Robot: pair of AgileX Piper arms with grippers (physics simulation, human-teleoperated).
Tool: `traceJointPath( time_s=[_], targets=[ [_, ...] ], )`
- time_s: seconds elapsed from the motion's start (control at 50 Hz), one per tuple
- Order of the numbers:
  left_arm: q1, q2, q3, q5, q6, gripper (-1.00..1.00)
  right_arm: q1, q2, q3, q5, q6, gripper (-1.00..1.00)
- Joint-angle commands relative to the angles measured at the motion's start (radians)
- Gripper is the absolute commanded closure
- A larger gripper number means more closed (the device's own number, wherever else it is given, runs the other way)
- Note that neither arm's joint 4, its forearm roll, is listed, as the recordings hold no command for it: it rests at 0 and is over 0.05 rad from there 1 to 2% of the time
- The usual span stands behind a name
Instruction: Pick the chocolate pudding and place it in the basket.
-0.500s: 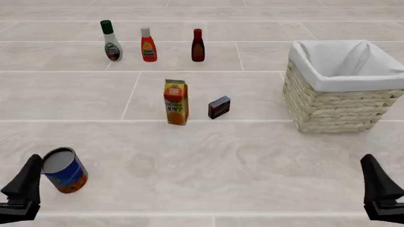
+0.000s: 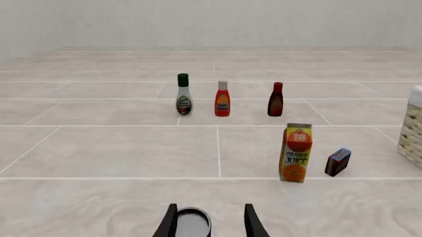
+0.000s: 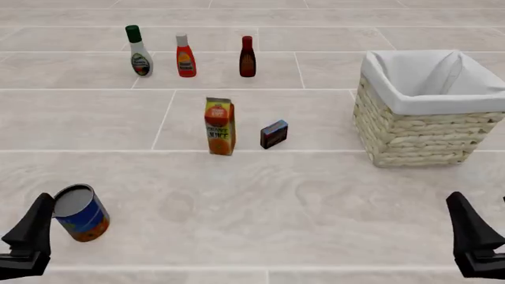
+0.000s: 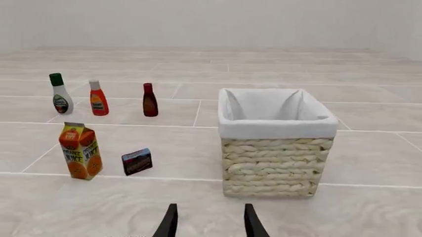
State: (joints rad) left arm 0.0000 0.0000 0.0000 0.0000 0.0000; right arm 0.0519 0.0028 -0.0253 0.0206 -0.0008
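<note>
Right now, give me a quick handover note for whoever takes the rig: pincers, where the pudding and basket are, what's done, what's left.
Left pincer: open, low on the near left, next to a can, holding nothing.
Right pincer: open, empty, low on the near right.
Pudding: on the table, beside the juice carton, untouched.
Basket: far right, nothing visible in it.
Done: nothing.
Left: grasp the pudding, carry it over, drop it in the basket. The right arm looks nearer to both.

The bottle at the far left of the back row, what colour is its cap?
Dark green, on a pale bottle; the left wrist view shows it best.

basket (image 2: 414, 129) cut by left wrist edge, bottle labels (image 3: 141, 62) too small to read
</note>
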Motion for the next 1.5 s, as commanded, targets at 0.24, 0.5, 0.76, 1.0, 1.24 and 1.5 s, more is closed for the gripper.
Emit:
traceJointPath(
  time_s=[0.24, 0.5, 0.76, 1.0, 1.24, 1.5],
  targets=[
    [0.000, 0.000, 0.000, 0.000, 0.000, -1.00, 0.094, 0.131, -0.040, -0.030, 0.001, -1.00],
    [0.000, 0.000, 0.000, 0.000, 0.000, -1.00, 0.142, 0.292, -0.072, -0.126, -0.012, -1.00],
    [0.000, 0.000, 0.000, 0.000, 0.000, -1.00, 0.162, 0.420, -0.095, -0.215, -0.035, -1.00],
    [0.000, 0.000, 0.000, 0.000, 0.000, -1.00, 0.185, 0.587, -0.132, -0.313, -0.031, -1.00],
    [0.000, 0.000, 0.000, 0.000, 0.000, -1.00, 0.207, 0.660, -0.199, -0.313, -0.036, -1.00],
    [0.000, 0.000, 0.000, 0.000, 0.000, -1.00, 0.226, 0.698, -0.261, -0.304, -0.039, -1.00]
  ],
)
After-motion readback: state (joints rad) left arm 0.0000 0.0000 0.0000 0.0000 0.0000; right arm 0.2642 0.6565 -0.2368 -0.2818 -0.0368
